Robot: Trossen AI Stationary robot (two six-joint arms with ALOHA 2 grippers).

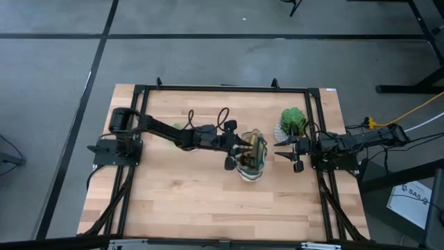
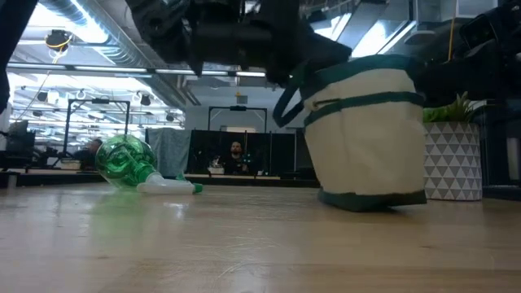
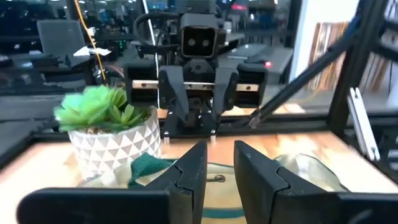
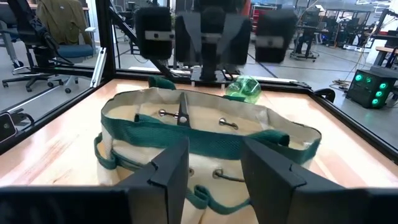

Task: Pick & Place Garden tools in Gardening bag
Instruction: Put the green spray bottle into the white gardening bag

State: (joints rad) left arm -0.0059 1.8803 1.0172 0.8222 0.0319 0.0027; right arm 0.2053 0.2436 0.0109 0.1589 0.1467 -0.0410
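Bag: your small beige fabric tote with dark green trim [image 1: 251, 158] sits upright on the light wooden table [image 1: 180, 201], a bit right of centre and closer to the right edge than the left.

Left gripper: you've got the left gripper [image 1: 238, 154] right over the bag's open mouth, on its left rim. In the left wrist view the two dark fingers [image 3: 188, 174] stand a little apart with nothing visible between them, so it looks open and empty.

Right gripper: the right gripper [image 1: 284, 151] waits just off the bag's right side, near the table's right edge, fingers apart, holding nothing, pointed at the bag.

Spray bottle: the green translucent spray bottle [image 2: 130, 163] lies on its side on the table, well apart from the bag, toward the far edge behind the left arm.

Inside the bag: from the right wrist view you can see a dark stick-like thing [image 4: 183, 109] poking up inside; can't tell which tool it is.

Plant: the green plant in a white patterned pot [image 1: 292, 122] stands just beyond the bag, by the far right corner.
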